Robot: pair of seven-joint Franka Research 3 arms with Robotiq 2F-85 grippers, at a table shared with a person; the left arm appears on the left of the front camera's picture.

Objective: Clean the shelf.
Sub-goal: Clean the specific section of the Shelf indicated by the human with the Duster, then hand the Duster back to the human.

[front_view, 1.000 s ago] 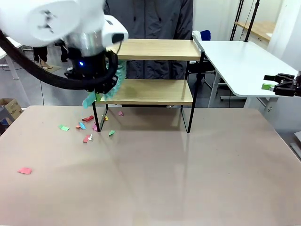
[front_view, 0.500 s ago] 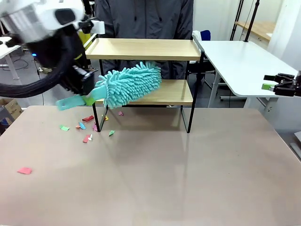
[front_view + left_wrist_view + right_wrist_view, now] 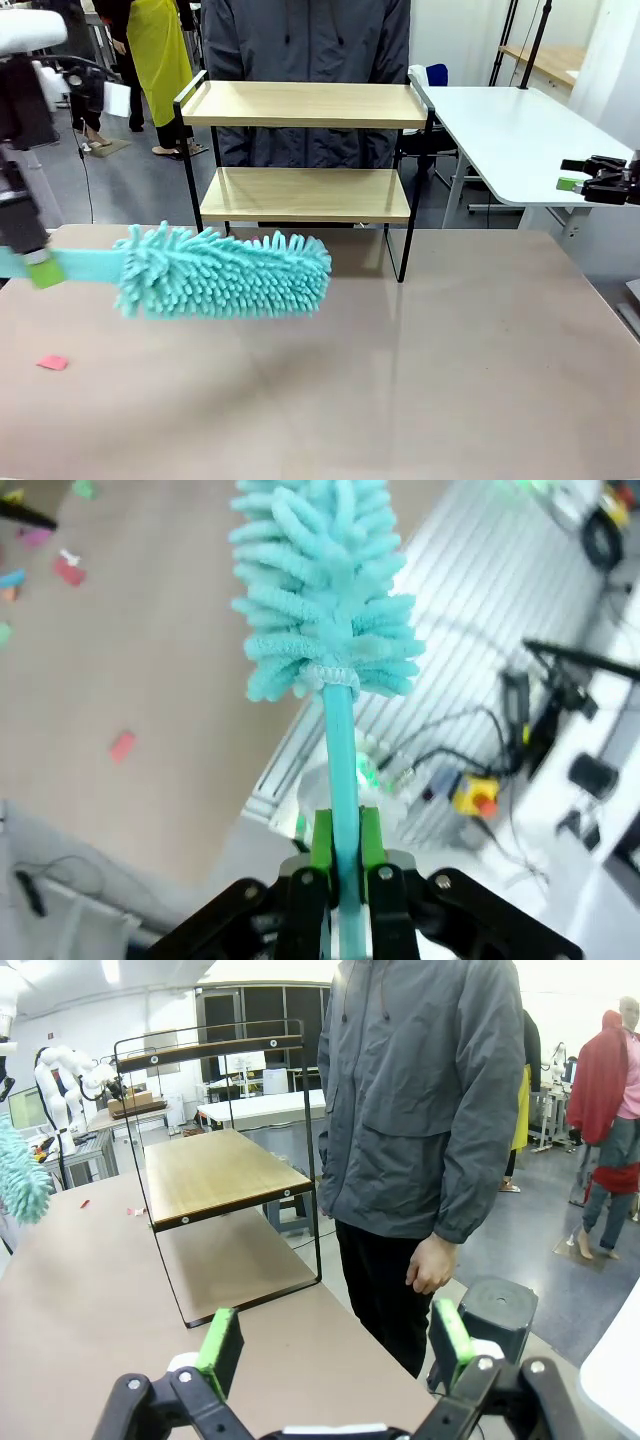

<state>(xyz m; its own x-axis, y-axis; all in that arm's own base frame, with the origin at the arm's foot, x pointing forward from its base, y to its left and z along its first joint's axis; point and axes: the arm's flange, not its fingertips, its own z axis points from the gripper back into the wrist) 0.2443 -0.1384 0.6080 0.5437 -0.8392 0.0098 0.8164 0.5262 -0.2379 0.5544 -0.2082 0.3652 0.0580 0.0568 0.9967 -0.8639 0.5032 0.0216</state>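
The left gripper (image 3: pixel 341 835) has its green pads pressed together on the thin turquoise handle (image 3: pixel 342 750) of a fluffy duster (image 3: pixel 222 272), pinching it near the end. The shaggy head sticks out straight beyond the fingers. In the front view the duster lies level, in front of the shelf (image 3: pixel 305 195) and toward its left side, lower than the bottom board and touching neither board. Its tip reaches about as far as the shelf's middle. The shelf stands at the far edge of the brown table (image 3: pixel 420 380), its two wooden boards held one above the other in the black frame. A person in a grey jacket (image 3: pixel 305 40) stands right behind it. A pink scrap of paper (image 3: pixel 52 362) lies on the table well to the left of the shelf and nearer the camera. The left wrist view shows more coloured scraps (image 3: pixel 68 572) scattered on the tabletop. The right gripper (image 3: pixel 336 1340) hangs well to the right of the shelf, beside a white side table (image 3: pixel 510 130), with its fingers spread wide and nothing between them.
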